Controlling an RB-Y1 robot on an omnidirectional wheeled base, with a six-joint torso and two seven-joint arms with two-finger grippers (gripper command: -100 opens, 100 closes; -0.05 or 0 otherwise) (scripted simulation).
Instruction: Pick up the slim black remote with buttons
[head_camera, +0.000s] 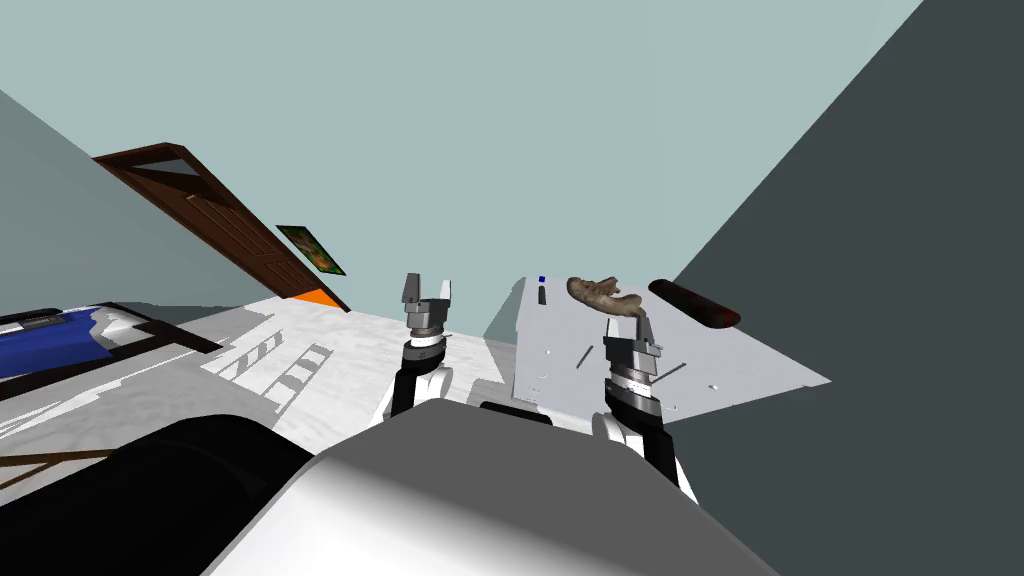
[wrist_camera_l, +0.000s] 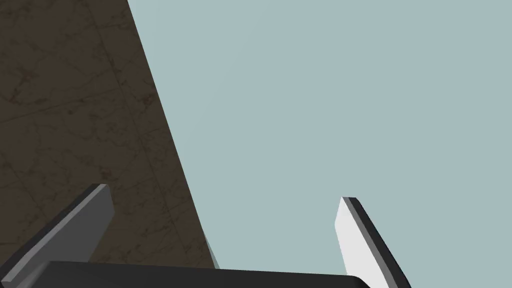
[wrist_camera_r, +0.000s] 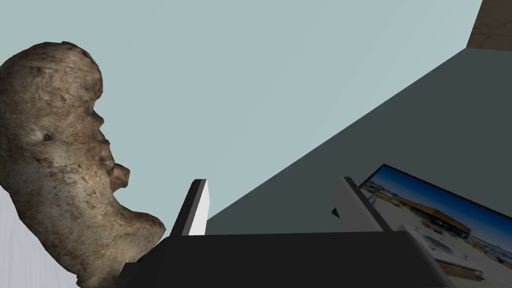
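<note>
you are at the approach: left gripper (head_camera: 428, 290) and right gripper (head_camera: 632, 332) both wide and empty, the right beside the brown lump (head_camera: 603, 292) on the white table (head_camera: 745, 360), so next reach for what seems the remote (head_camera: 542, 295), a slim dark bar at its far corner.

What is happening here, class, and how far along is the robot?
Nothing is held yet. Both grippers are open: the left gripper is raised to the left of the white table, and the right gripper is over it, close to a brown lumpy object. The slim black remote lies untouched near the table's far left corner, apart from both grippers.
</note>
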